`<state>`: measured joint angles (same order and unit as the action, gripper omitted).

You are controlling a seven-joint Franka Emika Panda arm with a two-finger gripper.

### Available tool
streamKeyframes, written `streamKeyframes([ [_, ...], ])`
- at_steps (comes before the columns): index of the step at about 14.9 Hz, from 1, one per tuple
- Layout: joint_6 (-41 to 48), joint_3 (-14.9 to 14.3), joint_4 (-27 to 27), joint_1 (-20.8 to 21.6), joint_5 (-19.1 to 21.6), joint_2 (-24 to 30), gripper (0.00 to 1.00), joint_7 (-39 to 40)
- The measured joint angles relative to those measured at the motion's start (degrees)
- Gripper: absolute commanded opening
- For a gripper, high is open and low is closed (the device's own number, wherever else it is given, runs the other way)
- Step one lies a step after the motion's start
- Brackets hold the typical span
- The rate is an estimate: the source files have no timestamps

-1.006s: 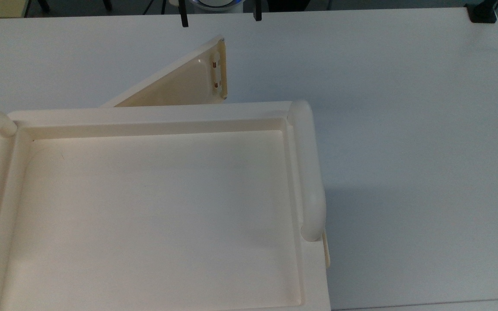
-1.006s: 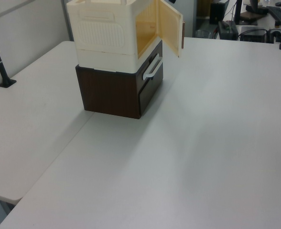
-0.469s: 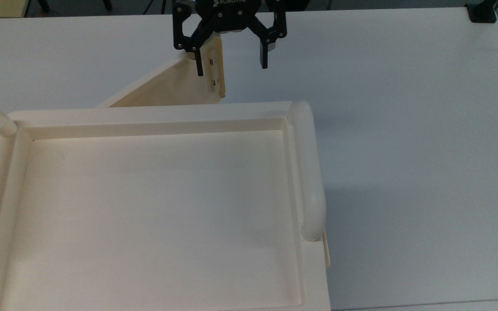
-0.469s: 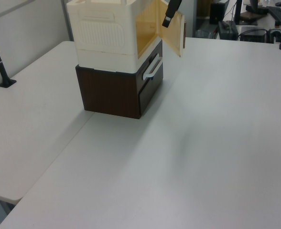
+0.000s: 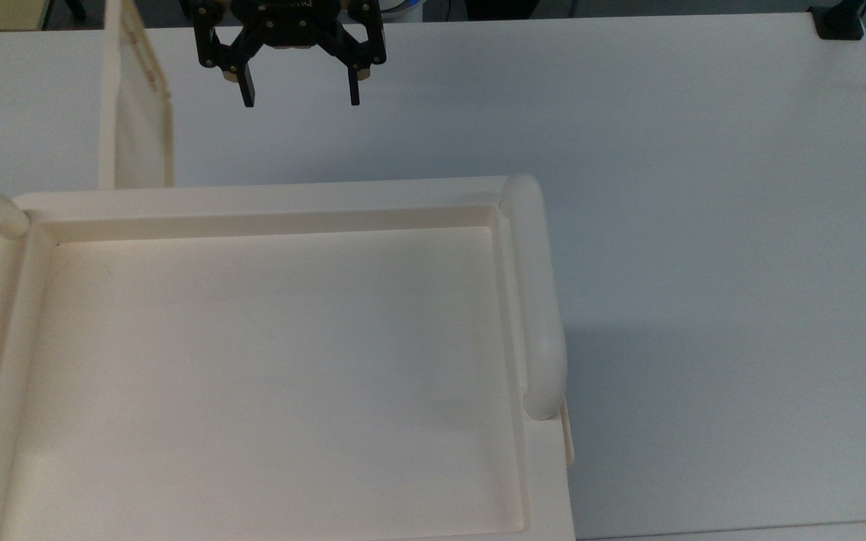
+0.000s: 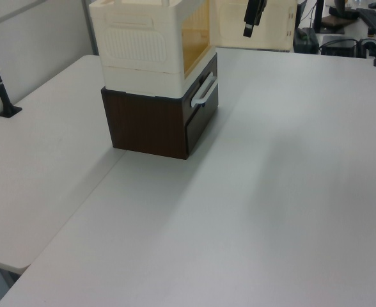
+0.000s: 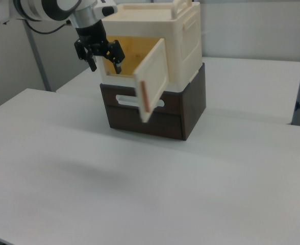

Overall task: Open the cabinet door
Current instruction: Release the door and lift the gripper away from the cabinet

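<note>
Door (image 5: 136,113) swung wide from cabinet (image 5: 267,361); pincer (image 5: 299,99) spread, empty, beside it. Opening judged complete; retreat next.

Cabinet door (image 5: 136,113) swung wider: in top view, was diagonal panel with free edge near centre top; now stands near perpendicular to cabinet (image 5: 267,361) front, at top view's left. In left view, door (image 6: 255,29) now faces camera broadly, past cabinet's (image 6: 153,45) open front. Gripper (image 5: 300,99), just fingertips at top view's top edge 1.0 s ago, then at door's free edge, shifted toward top view's left; fingers spread, clear of door.
</note>
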<state>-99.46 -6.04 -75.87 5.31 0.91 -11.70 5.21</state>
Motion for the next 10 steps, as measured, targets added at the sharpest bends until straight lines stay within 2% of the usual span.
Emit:
streamKeyframes([
  [5,5.61,-0.07,-0.67,0.03,-0.25,0.00,1.00,0.00],
  [10,9.38,-0.38,-2.77,-1.43,-2.76,0.07,1.00,0.00],
])
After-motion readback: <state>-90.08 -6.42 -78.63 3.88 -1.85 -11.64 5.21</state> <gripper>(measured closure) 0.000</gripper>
